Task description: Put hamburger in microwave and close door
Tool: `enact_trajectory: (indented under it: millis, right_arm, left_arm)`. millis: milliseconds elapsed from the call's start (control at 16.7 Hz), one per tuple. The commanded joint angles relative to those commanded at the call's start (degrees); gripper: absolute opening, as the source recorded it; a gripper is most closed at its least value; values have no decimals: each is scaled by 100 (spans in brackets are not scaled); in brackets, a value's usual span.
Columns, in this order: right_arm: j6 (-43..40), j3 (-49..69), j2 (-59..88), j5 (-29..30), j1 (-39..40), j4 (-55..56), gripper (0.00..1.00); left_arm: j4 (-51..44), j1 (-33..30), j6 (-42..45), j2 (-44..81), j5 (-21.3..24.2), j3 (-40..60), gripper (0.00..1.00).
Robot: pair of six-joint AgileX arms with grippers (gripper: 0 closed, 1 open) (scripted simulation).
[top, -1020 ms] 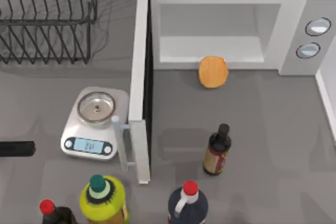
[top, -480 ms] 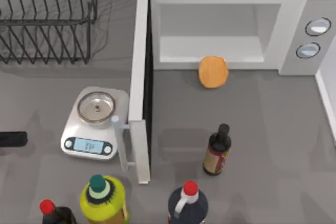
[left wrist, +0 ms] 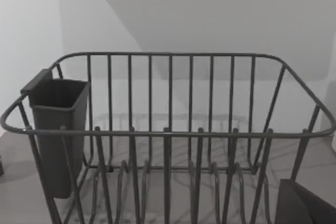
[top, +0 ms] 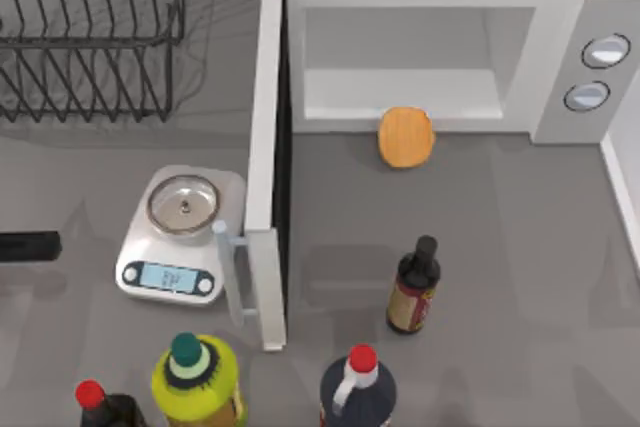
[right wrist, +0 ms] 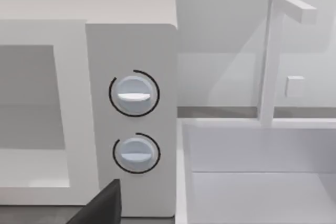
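The small round orange-tan hamburger (top: 405, 136) sits on the table against the large white microwave's (top: 430, 2) front lip, door (top: 267, 162) wide open; neither arm's finger spread can be told.

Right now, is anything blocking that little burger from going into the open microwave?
Nothing visible does. The hamburger lies on the table right at the front lip of the microwave, whose door stands swung wide open. The dark bottle stands in front of it, well away from the opening.
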Motion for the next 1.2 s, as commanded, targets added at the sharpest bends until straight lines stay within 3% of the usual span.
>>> enact_trajectory:
  millis: [360, 900, 1200]
  right_arm:
    - [0, 0, 0, 0, 0, 0, 100]
    - [0, 0, 0, 0, 0, 0, 100]
    - [0, 0, 0, 0, 0, 0, 100]
  left_arm:
    - [-650, -303, -242, 603, -347, 593, 0]
    - [-4426, -1834, -2123, 3239, -894, 3139, 0]
    - [-5184, -2195, -2445, 3619, -1050, 3798, 0]
